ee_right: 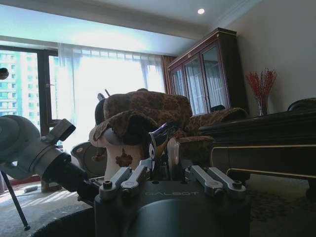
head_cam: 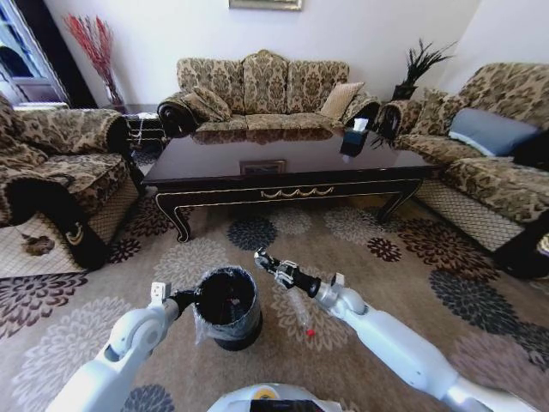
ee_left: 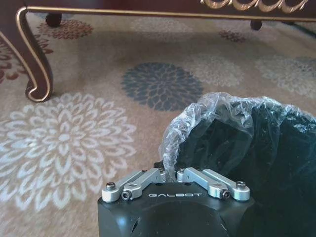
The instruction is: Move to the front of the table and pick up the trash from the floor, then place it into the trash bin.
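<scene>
Left gripper (head_cam: 187,299) pinches the rim of the trash bin (head_cam: 230,307), apparently steadying it. Right gripper (head_cam: 262,258), fingers narrow on a shiny wrapper bit (ee_right: 159,137), hovers near the opening; the bottle (head_cam: 302,314) lies beside the bin, before the table (head_cam: 283,176).

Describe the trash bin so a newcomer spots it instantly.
Start at the large glossy dark brown wooden coffee table, then look down across the flowered carpet toward the robot. The small round black bin stands there between the two arms, the left gripper at its rim. A crinkly clear plastic liner sets it apart.
</scene>
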`<state>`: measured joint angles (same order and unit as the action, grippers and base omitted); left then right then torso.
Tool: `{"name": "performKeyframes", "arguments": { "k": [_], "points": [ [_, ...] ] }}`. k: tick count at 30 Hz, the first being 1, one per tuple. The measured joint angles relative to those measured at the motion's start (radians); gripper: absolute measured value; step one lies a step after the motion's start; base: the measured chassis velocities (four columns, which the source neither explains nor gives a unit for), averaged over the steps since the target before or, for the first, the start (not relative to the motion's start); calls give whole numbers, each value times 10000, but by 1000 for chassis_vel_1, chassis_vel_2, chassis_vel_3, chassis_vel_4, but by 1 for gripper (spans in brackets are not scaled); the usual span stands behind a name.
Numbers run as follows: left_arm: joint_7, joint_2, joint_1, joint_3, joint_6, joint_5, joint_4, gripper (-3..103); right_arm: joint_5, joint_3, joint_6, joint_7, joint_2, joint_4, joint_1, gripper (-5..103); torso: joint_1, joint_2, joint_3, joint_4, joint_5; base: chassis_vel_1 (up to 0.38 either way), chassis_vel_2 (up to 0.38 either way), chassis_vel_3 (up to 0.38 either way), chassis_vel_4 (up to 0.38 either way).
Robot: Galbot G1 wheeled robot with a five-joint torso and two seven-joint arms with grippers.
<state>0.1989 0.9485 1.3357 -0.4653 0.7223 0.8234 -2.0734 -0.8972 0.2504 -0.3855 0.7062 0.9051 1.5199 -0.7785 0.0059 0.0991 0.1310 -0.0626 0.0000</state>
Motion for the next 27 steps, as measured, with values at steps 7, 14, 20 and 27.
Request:
{"name": "performKeyframes", "arguments": {
  "k": [7, 14, 20, 27],
  "points": [
    [27, 195, -508, 286, 4, 13, 173, 4, 293, 654, -3, -42, 276, -141, 573, 25, 0, 0, -1, 1, -2, 0, 0, 0, 0],
    [5, 437, -509, 191, -80, -22, -23, 4, 699, 1128, -50, -49, 404, -109, 656, 25, -1, 0, -2, -1, 0, 0, 0, 0, 0],
    [-4, 554, -238, -91, -85, -37, -327, 4, 1023, 1302, -55, -274, 343, -51, 662, 25, -1, 0, -2, -1, -1, 0, 0, 0, 0],
    [-32, 535, 180, -444, -85, -45, -751, 4, 977, 1182, -20, -511, 55, 415, 591, 42, -1, 0, -3, 0, -1, 0, 0, 0, 0]
  ]
}}
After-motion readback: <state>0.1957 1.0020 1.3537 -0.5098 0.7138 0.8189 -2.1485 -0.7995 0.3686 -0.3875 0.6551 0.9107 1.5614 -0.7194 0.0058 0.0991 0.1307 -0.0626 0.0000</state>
